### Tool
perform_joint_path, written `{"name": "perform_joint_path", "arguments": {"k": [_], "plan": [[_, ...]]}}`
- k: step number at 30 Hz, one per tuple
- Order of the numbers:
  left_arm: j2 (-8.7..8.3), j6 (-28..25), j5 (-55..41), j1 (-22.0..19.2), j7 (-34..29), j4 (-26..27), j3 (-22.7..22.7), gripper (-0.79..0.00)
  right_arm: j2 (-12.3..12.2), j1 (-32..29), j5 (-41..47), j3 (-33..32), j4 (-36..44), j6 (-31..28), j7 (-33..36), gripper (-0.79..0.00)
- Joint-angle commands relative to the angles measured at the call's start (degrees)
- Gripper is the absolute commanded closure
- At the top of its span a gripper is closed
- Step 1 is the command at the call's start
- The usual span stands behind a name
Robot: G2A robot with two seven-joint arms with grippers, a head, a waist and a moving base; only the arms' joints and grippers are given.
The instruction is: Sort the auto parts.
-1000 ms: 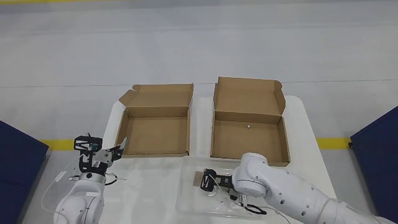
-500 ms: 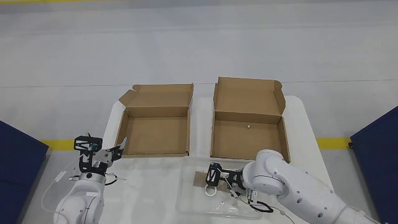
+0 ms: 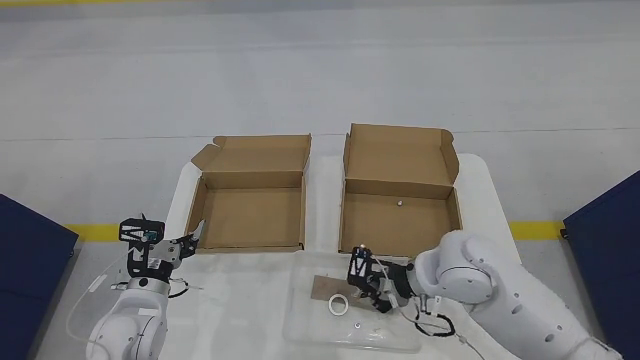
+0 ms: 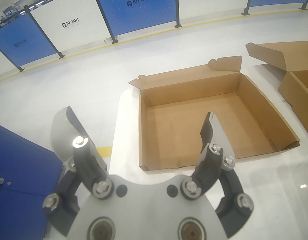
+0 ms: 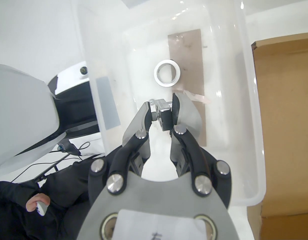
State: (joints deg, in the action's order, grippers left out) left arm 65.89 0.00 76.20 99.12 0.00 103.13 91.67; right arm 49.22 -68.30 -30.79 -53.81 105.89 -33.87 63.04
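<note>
Right gripper now sits further across the clear bin, nearer the right box, clamped on a small metal part, ring lying in the bin, so drop-off looks next; left gripper idles, fingers apart.

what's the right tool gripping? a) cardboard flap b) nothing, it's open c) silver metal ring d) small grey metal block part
d, the right tool is shut on the small grey metal block part while the silver metal ring lies loose in the clear plastic bin
</note>
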Motion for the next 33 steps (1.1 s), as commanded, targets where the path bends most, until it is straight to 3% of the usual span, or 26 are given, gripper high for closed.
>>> {"name": "perform_joint_path", "arguments": {"k": [1,7,19,23,33], "plan": [[0.00,0.00,0.00,0.00,0.00,0.00,0.00,-0.785,-0.90,-2.16,4.03,-3.33,-0.24,-3.84,-1.47,0.000],[0.00,0.00,0.00,0.00,0.00,0.00,0.00,-0.785,-3.22,-7.05,13.40,-10.12,-1.84,-11.57,-4.20,0.000],[0.00,0.00,0.00,0.00,0.00,0.00,0.00,-0.785,-3.45,-7.33,14.06,-10.45,-1.98,-11.82,-4.45,0.000],[0.00,0.00,0.00,0.00,0.00,0.00,0.00,-0.785,-3.50,-7.39,26.24,-9.20,-5.70,-14.44,-7.07,0.000],[0.00,0.00,0.00,0.00,0.00,0.00,0.00,-0.785,-6.35,-1.14,52.39,-2.98,-9.78,-9.81,-2.43,0.000]]}}
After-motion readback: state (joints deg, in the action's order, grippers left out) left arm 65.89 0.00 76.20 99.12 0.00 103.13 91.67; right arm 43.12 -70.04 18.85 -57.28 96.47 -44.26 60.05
